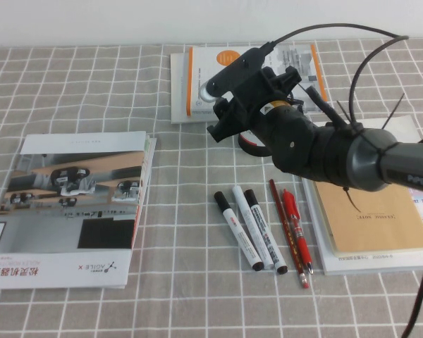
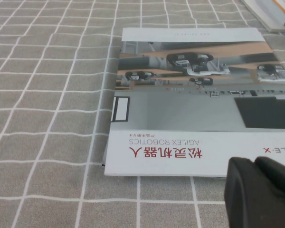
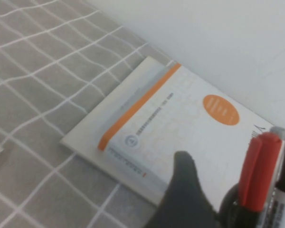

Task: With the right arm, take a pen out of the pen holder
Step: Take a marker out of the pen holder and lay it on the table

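Over the pen holder (image 1: 248,146), you cannot tell the right end effector's (image 1: 224,121) grip; pinch the light, stiff, slick pen (image 3: 259,171) by its cap. Left end effector (image 2: 256,190), pressed together, hangs beside the brochure (image 2: 190,95).

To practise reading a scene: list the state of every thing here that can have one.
Right claw: open, above the pen holder.
Left claw: shut, parked beside the booklet.
Booklet: closed, lying flat.
Red marker: capped, standing in the holder.
Three markers: lying flat, outside the holder.
Red pen and pencil: lying flat beside them.
Notebook: closed.
Orange-striped book: closed.
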You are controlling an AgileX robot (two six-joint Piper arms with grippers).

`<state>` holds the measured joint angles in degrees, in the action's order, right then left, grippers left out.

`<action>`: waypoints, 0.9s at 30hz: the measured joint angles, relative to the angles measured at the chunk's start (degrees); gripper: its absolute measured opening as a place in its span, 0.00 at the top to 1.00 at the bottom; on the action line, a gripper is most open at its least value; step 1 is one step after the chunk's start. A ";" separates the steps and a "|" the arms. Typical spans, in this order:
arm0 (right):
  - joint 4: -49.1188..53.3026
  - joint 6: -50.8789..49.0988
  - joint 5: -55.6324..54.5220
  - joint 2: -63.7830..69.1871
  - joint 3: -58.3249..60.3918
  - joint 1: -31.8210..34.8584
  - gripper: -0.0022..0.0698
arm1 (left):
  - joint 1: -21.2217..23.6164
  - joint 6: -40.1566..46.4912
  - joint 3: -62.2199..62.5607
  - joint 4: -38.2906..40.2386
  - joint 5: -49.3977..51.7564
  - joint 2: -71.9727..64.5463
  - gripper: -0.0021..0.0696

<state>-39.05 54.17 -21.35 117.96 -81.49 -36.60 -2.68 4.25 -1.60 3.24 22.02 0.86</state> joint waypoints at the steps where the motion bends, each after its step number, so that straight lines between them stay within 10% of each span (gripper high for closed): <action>1: -1.50 1.08 -0.66 0.53 -0.60 0.00 0.39 | 0.00 0.00 0.00 0.00 0.00 0.00 0.98; 27: -12.76 11.11 -5.70 6.95 -8.13 -0.27 0.40 | 0.00 0.00 0.00 0.00 0.00 0.00 0.98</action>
<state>-51.80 65.28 -27.05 124.91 -89.62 -36.87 -2.68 4.25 -1.60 3.24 22.02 0.86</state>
